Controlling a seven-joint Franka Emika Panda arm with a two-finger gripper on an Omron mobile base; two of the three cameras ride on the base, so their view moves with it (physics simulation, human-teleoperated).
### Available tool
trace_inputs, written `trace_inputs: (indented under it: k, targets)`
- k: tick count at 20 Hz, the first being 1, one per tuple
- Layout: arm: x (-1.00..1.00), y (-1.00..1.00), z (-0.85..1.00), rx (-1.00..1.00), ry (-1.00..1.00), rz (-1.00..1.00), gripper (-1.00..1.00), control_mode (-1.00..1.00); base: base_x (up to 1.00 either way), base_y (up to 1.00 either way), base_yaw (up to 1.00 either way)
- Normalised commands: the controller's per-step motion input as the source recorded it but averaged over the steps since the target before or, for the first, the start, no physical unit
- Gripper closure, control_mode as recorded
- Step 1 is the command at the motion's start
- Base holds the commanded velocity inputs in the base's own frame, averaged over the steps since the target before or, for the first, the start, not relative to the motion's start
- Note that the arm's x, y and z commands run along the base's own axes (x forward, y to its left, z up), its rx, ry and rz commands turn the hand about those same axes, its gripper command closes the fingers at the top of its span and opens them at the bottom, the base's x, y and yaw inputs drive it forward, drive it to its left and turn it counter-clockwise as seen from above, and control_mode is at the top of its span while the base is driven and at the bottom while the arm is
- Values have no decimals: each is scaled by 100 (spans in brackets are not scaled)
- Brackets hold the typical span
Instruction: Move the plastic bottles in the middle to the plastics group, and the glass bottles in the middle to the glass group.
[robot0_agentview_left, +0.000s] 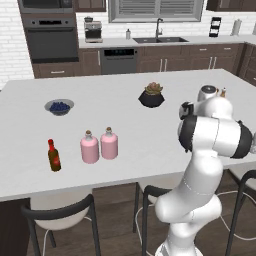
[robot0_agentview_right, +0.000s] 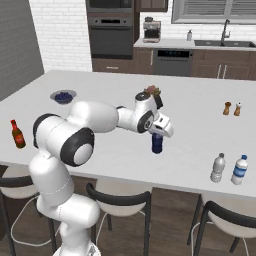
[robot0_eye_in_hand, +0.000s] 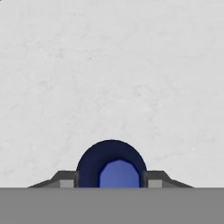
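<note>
- The fingers (robot0_eye_in_hand: 112, 183) stand on either side of the blue bottle (robot0_eye_in_hand: 112, 164), seen from above in the hand view; each pad (robot0_eye_in_hand: 66, 183) sits right against the bottle's side, closed to about its width, though whether they truly press it I cannot tell.
- In the right base view the fingers (robot0_agentview_right: 159, 134) point down over the blue bottle (robot0_agentview_right: 157, 144), which stands upright on the white bench (robot0_agentview_right: 200, 130), toward its near edge and about mid-length.
- Behind the hand a dark potted plant (robot0_agentview_right: 153, 91) sits on the bench.
- To the right near the front edge stand two upright bottles, just beside each other: a clear-grey bottle (robot0_agentview_right: 217, 167) and a white bottle with a blue label (robot0_agentview_right: 239, 170).
- Farther back on the right are two small shakers (robot0_agentview_right: 232, 108).
- In the left base view two pink flasks (robot0_agentview_left: 99, 145) with corks stand touching or nearly so, near the bench's front edge.
- Left of them, a little apart, stands the red-brown sauce bottle (robot0_agentview_left: 54, 156) with a red cap.
- Behind those, a bowl (robot0_agentview_left: 59, 106) of dark berries sits well apart.
</note>
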Motion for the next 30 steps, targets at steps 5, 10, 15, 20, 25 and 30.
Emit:
trace_inputs:
  k: [5,10,15,20,25,30]
  targets:
    - [-2,-55,20,3,4,-33,100,-100,0,0,0]
    - [-20,-60,0,9,0,-32,100,-100,0,0,0]
    - [-19,-56,0,5,-2,-29,100,-100,0,0,0]
    - [-1,-49,0,1,0,-33,100,-100,0,0,0]
    - [0,-32,0,1,0,-38,100,-100,0,0,0]
    - [-11,-27,0,4,-2,-29,100,-100,0,0,0]
